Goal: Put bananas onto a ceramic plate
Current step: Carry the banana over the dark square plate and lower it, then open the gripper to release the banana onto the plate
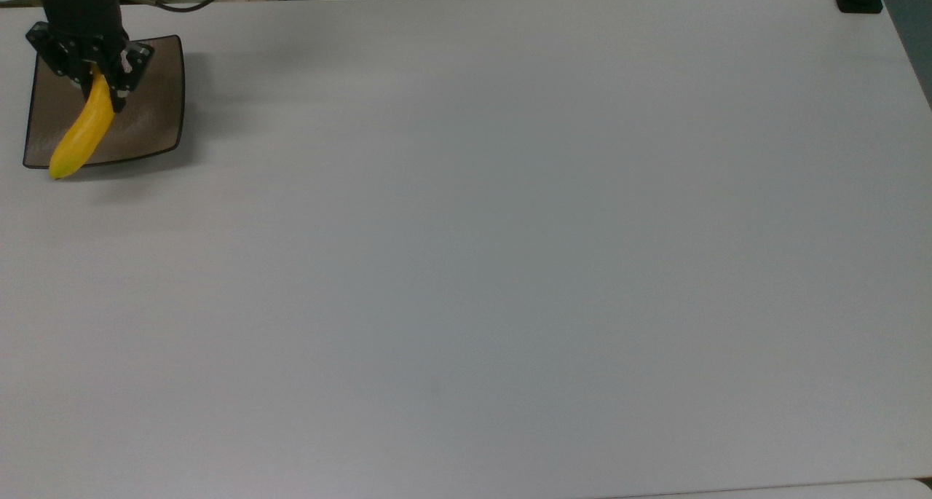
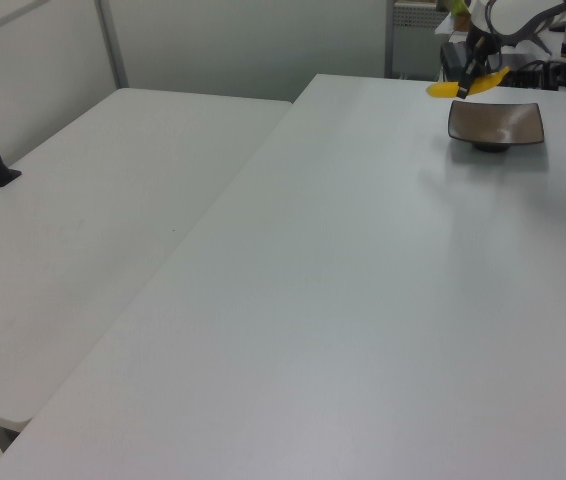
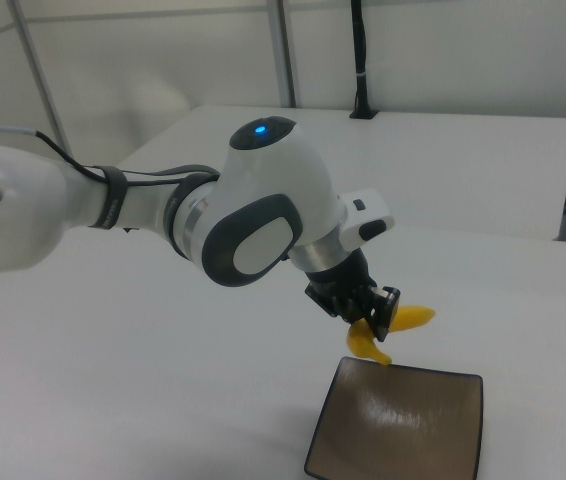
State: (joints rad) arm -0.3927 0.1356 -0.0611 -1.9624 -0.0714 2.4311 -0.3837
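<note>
Gripping a slim, curved, bright yellow banana (image 1: 81, 135) around its middle, the black two-finger pincer (image 1: 102, 73) hangs over a square, glossy brown ceramic plate (image 1: 149, 113). In the top view the fruit's free tip pokes past the plate's near rim; the left view shows it lifted, not touching. Judged light, stiff-ish, smooth-skinned & easily bruised, so the mid-body hold helps balance it. Plate sits close to the white bench (image 1: 510, 229) corner; wide open room elsewhere.

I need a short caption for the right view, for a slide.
Panda gripper holds the banana in the air above the far edge of the square brown plate.
</note>
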